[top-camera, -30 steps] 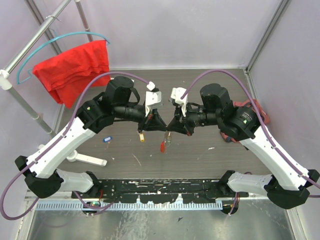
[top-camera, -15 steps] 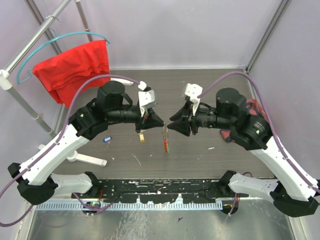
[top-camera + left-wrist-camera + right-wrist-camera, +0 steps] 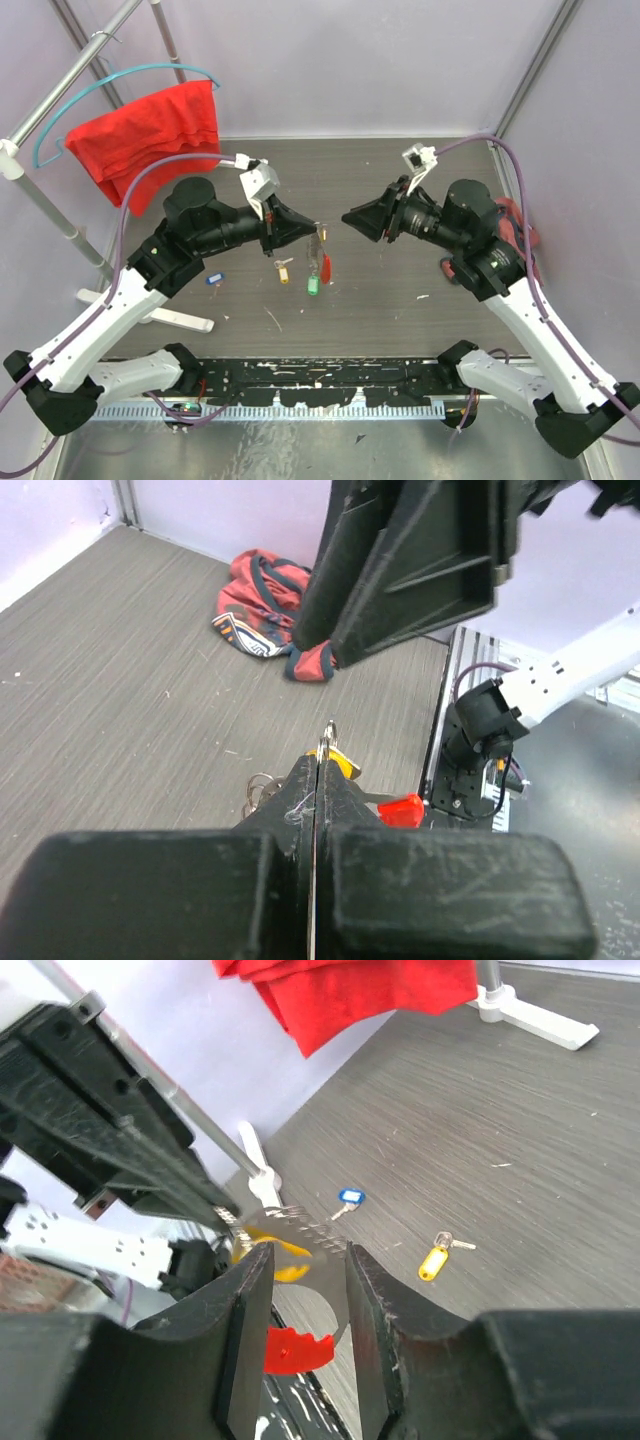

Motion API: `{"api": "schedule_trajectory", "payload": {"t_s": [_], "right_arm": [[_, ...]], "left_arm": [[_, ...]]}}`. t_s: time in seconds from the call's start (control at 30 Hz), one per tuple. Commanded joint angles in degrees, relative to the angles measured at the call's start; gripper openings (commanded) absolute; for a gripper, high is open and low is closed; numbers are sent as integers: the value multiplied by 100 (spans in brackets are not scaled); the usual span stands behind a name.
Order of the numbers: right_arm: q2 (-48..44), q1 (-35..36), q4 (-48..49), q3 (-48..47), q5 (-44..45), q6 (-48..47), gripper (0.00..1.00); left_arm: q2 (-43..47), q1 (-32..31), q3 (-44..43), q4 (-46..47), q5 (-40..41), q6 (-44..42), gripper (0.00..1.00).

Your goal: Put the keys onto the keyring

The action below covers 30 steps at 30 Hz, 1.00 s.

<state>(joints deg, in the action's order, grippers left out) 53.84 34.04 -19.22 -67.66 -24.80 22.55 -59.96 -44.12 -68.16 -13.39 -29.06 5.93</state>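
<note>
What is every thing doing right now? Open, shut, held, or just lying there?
Left end effector: shut on the keyring.
Right end effector: open, holding nothing.
Keyring: gripped, up off the table.
Blue key: lying loose on the table.
Yellow key: lying loose on the table.
Red cloth: draped over a hanger.

No word, number, brand or sign can be read in any of the views; the coloured tags of the keys (image 3: 437,1256) are too small to tell if something is written on them
</note>
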Motion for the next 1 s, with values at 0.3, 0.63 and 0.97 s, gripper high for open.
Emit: {"api": "schedule_trajectory", "payload": {"t_s": [0.3, 0.63, 0.97], "right_arm": [[-304, -744, 3859, 1307, -1734, 3024, 44], [-289, -740, 3968, 1265, -1827, 3051, 42], [-236, -739, 3832, 1236, -1893, 2969, 27]], "left_arm": [[136, 106, 277, 1774, -197, 938, 0], [-154, 110, 83, 2011, -442, 1015, 0], [-171, 105, 35, 1989, -469, 1006, 0]]}}
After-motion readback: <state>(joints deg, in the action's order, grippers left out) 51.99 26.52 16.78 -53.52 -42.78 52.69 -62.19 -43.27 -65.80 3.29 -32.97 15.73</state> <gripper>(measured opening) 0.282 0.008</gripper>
